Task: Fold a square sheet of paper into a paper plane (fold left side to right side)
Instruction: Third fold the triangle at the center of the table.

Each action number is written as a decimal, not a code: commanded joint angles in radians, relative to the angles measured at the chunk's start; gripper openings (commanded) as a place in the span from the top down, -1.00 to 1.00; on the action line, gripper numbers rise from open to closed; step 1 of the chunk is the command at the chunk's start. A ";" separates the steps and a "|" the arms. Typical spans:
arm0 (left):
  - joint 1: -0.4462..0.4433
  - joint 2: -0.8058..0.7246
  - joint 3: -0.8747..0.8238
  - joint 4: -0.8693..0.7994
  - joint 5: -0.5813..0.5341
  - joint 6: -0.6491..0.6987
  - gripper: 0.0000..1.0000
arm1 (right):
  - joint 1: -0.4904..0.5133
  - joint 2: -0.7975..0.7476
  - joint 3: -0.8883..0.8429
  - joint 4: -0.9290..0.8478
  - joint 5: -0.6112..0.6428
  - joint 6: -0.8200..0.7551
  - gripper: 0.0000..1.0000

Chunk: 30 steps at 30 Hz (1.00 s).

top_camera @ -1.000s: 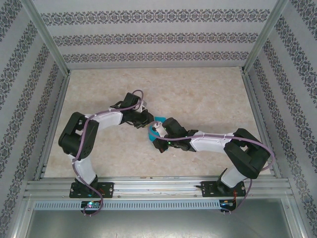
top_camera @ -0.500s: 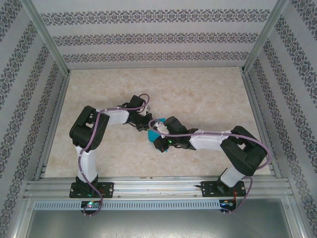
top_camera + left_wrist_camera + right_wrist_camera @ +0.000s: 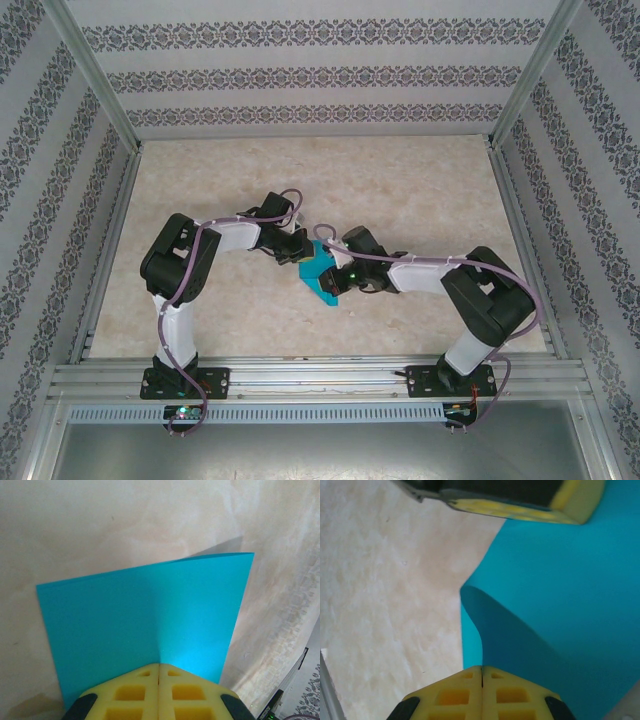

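The square sheet of paper is held at the middle of the table
Left gripper and right gripper each clamp shut on one edge; the partly folded sheet's long axis runs near-to-far, one corner pointing toward the near edge

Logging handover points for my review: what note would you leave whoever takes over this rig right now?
Left gripper: fingers shut on the square sheet of paper at its near edge.
Right gripper: shut on a curled-over part of the sheet.
Sheet is mid table, bowed, not flat.
Done: sheet gripped, bend begun.
To do: match the edges, press the crease, all later folds.
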 commanded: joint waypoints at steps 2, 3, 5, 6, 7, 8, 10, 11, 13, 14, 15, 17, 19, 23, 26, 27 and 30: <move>-0.006 0.029 -0.034 -0.062 -0.077 0.017 0.89 | -0.024 0.014 0.034 -0.023 0.000 0.007 1.00; -0.006 0.030 -0.033 -0.063 -0.077 0.016 0.89 | -0.027 0.015 0.040 -0.030 0.005 0.004 1.00; -0.007 0.029 -0.032 -0.062 -0.077 0.016 0.89 | -0.032 0.017 0.049 -0.043 0.016 -0.004 1.00; -0.007 0.029 -0.032 -0.063 -0.077 0.016 0.89 | -0.034 0.018 0.053 -0.050 0.021 -0.006 1.00; -0.007 0.029 -0.032 -0.062 -0.076 0.015 0.89 | -0.037 0.019 0.056 -0.055 0.025 -0.010 1.00; -0.007 0.030 -0.031 -0.063 -0.077 0.015 0.89 | -0.039 0.021 0.059 -0.058 0.026 -0.012 1.00; -0.006 0.030 -0.031 -0.063 -0.076 0.016 0.89 | -0.046 0.025 0.062 -0.062 0.029 -0.014 1.00; -0.008 0.030 -0.031 -0.063 -0.077 0.015 0.89 | -0.047 0.027 0.064 -0.063 0.028 -0.015 1.00; -0.007 0.030 -0.031 -0.064 -0.075 0.015 0.89 | -0.049 0.034 0.070 -0.072 0.029 -0.020 1.00; -0.007 0.030 -0.031 -0.063 -0.075 0.016 0.89 | -0.049 0.037 0.071 -0.074 0.030 -0.022 1.00; -0.007 0.031 -0.031 -0.063 -0.075 0.015 0.89 | -0.049 0.040 0.073 -0.074 0.030 -0.024 1.00; -0.009 0.030 -0.031 -0.063 -0.074 0.014 0.89 | -0.049 0.043 0.073 -0.073 0.031 -0.024 1.00; -0.009 0.030 -0.030 -0.063 -0.075 0.014 0.89 | -0.049 0.045 0.073 -0.076 0.031 -0.025 1.00; -0.009 0.029 -0.029 -0.065 -0.077 0.013 0.89 | -0.050 0.048 0.071 -0.087 0.040 -0.031 1.00; -0.010 0.030 -0.028 -0.065 -0.077 0.013 0.89 | -0.051 0.051 0.068 -0.089 0.055 -0.028 1.00; -0.009 0.030 -0.028 -0.066 -0.077 0.013 0.89 | -0.051 0.051 0.070 -0.089 0.057 -0.027 1.00; -0.010 0.032 -0.026 -0.066 -0.077 0.014 0.89 | -0.051 0.058 0.082 -0.102 0.060 -0.027 1.00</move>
